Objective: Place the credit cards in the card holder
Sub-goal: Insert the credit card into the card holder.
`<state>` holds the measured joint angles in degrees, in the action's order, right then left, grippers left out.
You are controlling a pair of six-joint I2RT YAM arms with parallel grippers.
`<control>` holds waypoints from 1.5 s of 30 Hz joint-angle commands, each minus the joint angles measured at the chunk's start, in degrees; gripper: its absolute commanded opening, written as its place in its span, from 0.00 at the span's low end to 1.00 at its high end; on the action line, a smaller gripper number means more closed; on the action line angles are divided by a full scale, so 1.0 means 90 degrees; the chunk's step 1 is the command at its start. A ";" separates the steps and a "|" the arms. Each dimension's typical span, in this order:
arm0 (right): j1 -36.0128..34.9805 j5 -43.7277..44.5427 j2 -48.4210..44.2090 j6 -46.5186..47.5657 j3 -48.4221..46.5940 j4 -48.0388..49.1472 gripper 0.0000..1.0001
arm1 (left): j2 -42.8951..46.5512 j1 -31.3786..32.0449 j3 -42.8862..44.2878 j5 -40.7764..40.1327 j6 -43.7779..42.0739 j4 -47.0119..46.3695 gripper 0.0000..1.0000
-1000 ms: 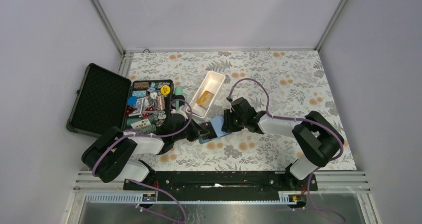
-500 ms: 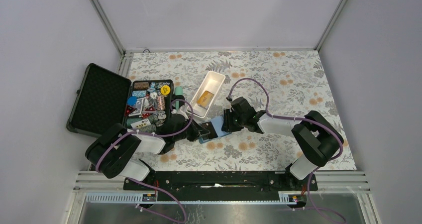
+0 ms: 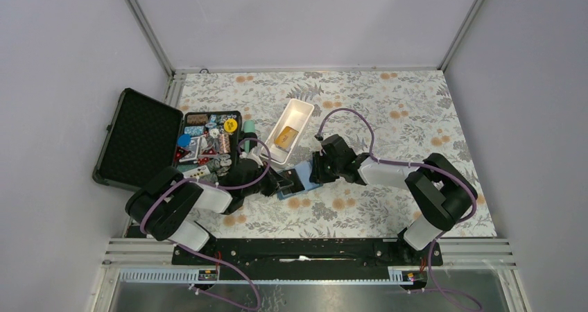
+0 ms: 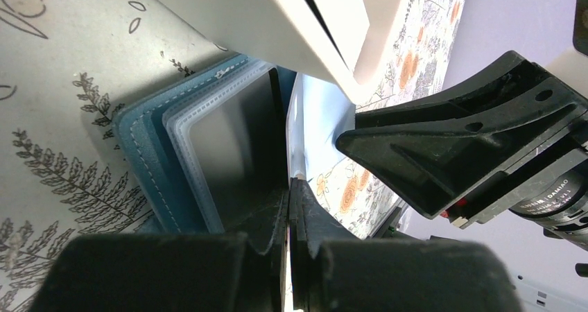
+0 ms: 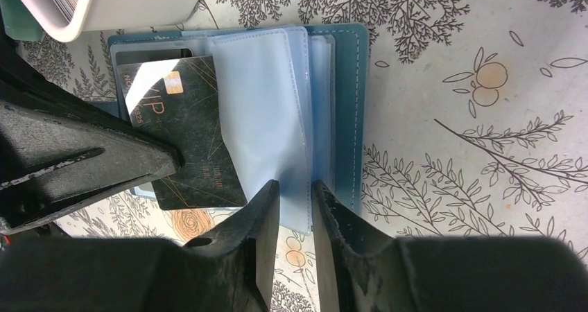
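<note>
Right claw [image 5: 291, 204] just narrowed around the card holder [image 5: 344, 104] clear sleeve [image 5: 263, 104] (not pinched yet). Left claw [image 4: 289, 194] clamps dark card [image 5: 191, 145] at the pocket. Holder sits 6 o'clock of white tray [image 5: 125, 7]; insertion looks close.

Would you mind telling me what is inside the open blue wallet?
The wallet holds clear plastic pages and a dark card lying tilted over one half. The pages overlap, so whether other cards sit deeper in the pockets cannot be seen.

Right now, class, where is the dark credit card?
Right wrist view: the dark credit card lies tilted on the open card holder's left half, below the white tray, its left edge pinched by the left tool.
</note>
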<state>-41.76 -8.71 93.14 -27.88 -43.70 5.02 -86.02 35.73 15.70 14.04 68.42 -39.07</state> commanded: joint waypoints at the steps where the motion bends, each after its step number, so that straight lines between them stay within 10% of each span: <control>1: 0.0009 -0.0163 0.0183 0.0084 -0.0191 -0.0219 0.28 | -0.0149 -0.0034 -0.0060 -0.0131 -0.0182 -0.0255 0.00; 17: -0.0043 -0.0050 0.0343 0.0065 -0.0337 -0.0447 0.00 | -0.0298 -0.0034 -0.0309 -0.0316 -0.0171 -0.0775 0.00; 45: -0.0169 -0.0007 0.0454 0.0067 -0.0452 -0.0518 0.00 | 0.0074 -0.0034 -0.0350 -0.0790 -0.0913 -0.0274 0.00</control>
<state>-41.95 -8.69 95.42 -27.66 -46.72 1.93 -85.91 35.66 13.74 10.52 63.37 -43.44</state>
